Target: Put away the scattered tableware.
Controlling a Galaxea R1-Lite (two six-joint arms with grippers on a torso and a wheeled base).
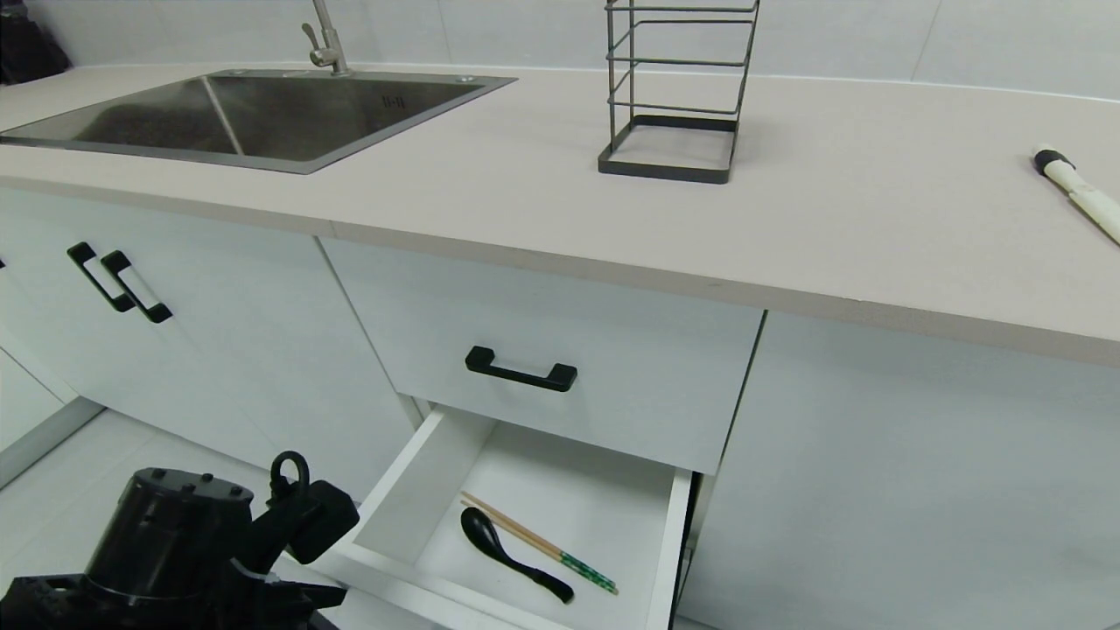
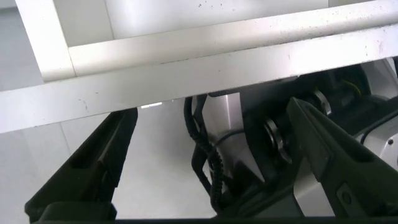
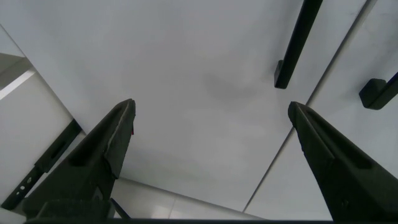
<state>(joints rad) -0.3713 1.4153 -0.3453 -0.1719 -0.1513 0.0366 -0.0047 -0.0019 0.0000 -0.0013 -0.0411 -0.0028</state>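
The lower drawer (image 1: 398, 499) stands pulled out under the counter. In it lie a black spoon (image 1: 512, 547) and a pair of wooden chopsticks (image 1: 538, 542) with green tips, side by side. A cream-handled utensil (image 1: 1081, 192) with a black end rests on the counter at the far right. My left arm (image 1: 201, 542) is low, just left of the drawer's front corner. The left gripper (image 2: 211, 111) is open and holds nothing, with the drawer's white front rim (image 2: 186, 68) crossing just beyond its fingers. My right gripper (image 3: 211, 107) is open too, facing a white cabinet door (image 3: 205, 93).
A black wire rack (image 1: 678, 96) stands on the counter's middle, with a steel sink (image 1: 254, 114) and faucet (image 1: 325, 39) to the left. The shut upper drawer has a black handle (image 1: 520, 369). The left cabinet doors carry black handles (image 1: 118, 280).
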